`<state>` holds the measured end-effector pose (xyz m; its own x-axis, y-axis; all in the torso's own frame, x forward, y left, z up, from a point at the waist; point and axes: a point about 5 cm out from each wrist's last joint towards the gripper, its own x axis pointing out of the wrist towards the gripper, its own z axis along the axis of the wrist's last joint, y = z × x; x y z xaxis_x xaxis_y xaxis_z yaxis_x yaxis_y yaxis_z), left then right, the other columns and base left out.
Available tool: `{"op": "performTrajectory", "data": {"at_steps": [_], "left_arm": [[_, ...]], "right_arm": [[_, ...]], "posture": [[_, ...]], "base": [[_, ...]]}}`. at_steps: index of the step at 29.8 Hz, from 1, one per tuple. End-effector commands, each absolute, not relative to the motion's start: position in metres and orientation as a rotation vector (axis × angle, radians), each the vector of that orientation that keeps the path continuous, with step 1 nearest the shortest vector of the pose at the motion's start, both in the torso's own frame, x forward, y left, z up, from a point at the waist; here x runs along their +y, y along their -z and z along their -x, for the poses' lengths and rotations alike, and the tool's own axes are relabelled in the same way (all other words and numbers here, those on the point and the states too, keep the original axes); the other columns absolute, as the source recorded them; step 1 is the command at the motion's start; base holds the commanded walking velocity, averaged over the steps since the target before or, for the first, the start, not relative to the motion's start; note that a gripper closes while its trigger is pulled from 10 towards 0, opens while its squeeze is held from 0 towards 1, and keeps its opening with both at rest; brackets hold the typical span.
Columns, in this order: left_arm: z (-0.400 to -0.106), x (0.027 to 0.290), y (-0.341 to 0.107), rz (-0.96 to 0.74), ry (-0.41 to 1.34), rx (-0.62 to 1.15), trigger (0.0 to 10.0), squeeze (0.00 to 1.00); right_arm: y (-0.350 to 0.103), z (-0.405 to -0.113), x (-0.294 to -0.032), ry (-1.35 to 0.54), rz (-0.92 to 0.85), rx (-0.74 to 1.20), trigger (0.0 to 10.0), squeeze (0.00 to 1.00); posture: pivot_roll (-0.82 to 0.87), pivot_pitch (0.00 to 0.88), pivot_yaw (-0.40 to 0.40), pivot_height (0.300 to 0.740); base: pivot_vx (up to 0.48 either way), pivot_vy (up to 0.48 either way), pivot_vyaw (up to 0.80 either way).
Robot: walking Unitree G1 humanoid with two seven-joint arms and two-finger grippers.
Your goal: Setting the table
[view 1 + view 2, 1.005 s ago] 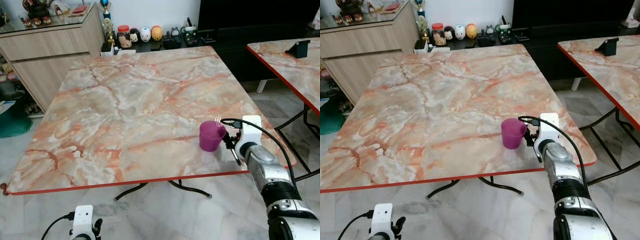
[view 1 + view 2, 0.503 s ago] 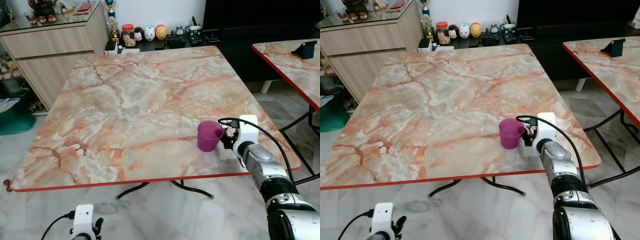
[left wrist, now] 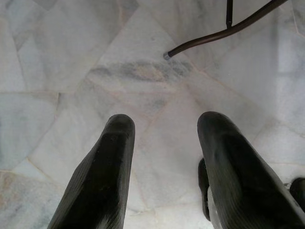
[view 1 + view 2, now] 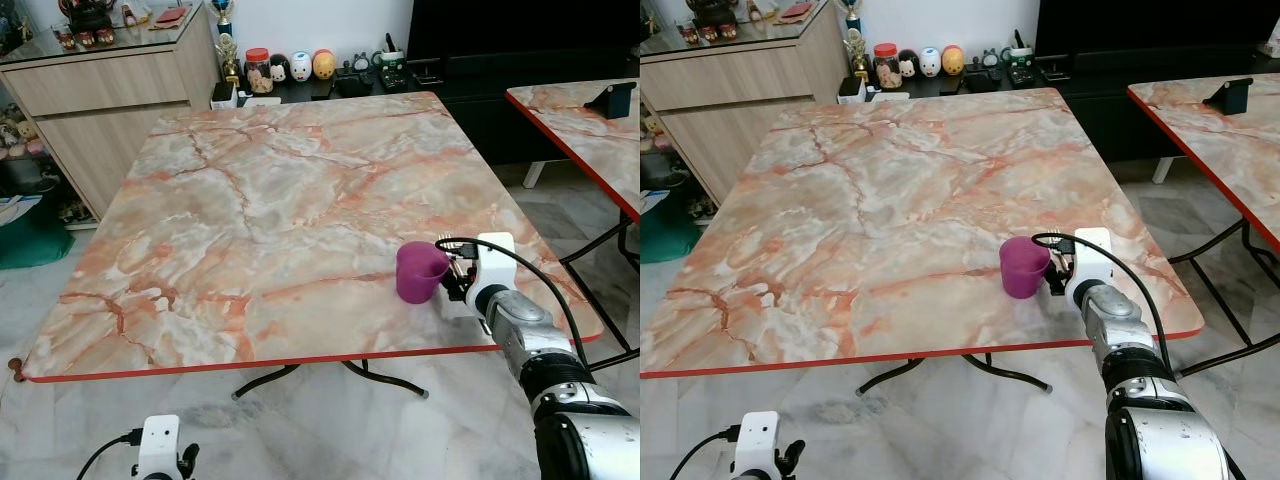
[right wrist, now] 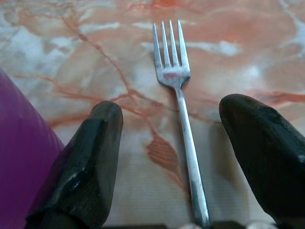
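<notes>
A purple cup (image 4: 420, 272) stands upright on the marble table (image 4: 250, 200) near its front right corner. My right gripper (image 4: 456, 280) is low over the table just right of the cup, close to its side. A silver fork (image 5: 178, 109) lies flat on the tabletop between the gripper's two black fingers (image 5: 90, 162), tines pointing away from the wrist. The fingers are spread wide and touch neither fork nor cup (image 5: 19, 143). My left gripper (image 3: 164, 143) hangs open below the table's front edge, over the tiled floor.
A second marble table (image 4: 590, 120) stands to the right across a gap of floor. A wooden cabinet (image 4: 100, 90) is at the back left, with jars and figurines (image 4: 290, 68) on a low dark unit behind the table. A curved table leg (image 3: 224, 31) rests on the floor.
The whole picture shifted slightly as the camera moved. My right gripper stays beside the cup with the fork under it. The left wrist sits a little lower in the picture.
</notes>
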<state>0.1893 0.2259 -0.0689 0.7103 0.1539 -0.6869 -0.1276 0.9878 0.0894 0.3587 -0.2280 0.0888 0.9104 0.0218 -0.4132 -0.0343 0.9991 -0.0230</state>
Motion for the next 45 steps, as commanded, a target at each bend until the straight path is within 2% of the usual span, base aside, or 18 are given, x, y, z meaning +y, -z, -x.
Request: {"op": "performTrajectory", "data": {"at_steps": [1, 8, 9, 10, 11, 12, 35, 45], "left_arm": [[-0.185, 0.226, 0.072, -0.044, -0.161, 0.789, 10.0, 0.0], [-0.185, 0.226, 0.072, -0.043, -0.161, 0.79, 10.0, 0.0], [-0.185, 0.227, 0.072, -0.044, -0.161, 0.79, 10.0, 0.0], [-0.184, 0.228, 0.072, -0.044, -0.163, 0.791, 10.0, 0.0], [-0.184, 0.228, 0.072, -0.044, -0.163, 0.791, 10.0, 0.0], [-0.184, 0.229, 0.072, -0.045, -0.164, 0.791, 10.0, 0.0], [-0.176, 0.235, 0.074, -0.045, -0.166, 0.825, 10.0, 0.0], [-0.183, 0.227, 0.073, -0.043, -0.157, 0.813, 10.0, 0.0]], "right_arm": [[-0.093, -0.362, -0.228, -0.021, 0.043, 0.414, 10.0, 0.0], [-0.09, -0.36, -0.233, 0.039, 0.038, 0.42, 10.0, 0.0], [-0.089, -0.36, -0.232, 0.038, 0.036, 0.421, 9.2, 0.0], [-0.088, -0.359, -0.231, 0.029, 0.035, 0.426, 0.8, 0.0], [-0.088, -0.359, -0.231, 0.029, 0.035, 0.426, 0.8, 0.0], [-0.087, -0.359, -0.229, 0.022, 0.032, 0.428, 0.0, 0.0], [-0.083, -0.359, -0.222, -0.005, 0.038, 0.431, 0.0, 0.0], [-0.081, -0.358, -0.219, -0.007, 0.038, 0.428, 0.0, 0.0]], "posture": [[-0.07, 0.0, 0.08, 0.714], [-0.07, 0.0, 0.081, 0.714], [-0.07, 0.0, 0.081, 0.714], [-0.07, 0.0, 0.081, 0.714], [-0.07, 0.0, 0.081, 0.714], [-0.07, 0.0, 0.081, 0.714], [-0.06, 0.0, 0.081, 0.714], [-0.06, 0.0, 0.08, 0.714]], "base": [[0.0, 0.0, 0.0], [0.0, 0.0, 0.0], [0.0, 0.0, 0.0], [0.0, 0.0, 0.0], [0.0, 0.0, 0.0], [0.0, 0.0, 0.0], [0.0, 0.0, 0.0], [0.0, 0.0, 0.0]]}}
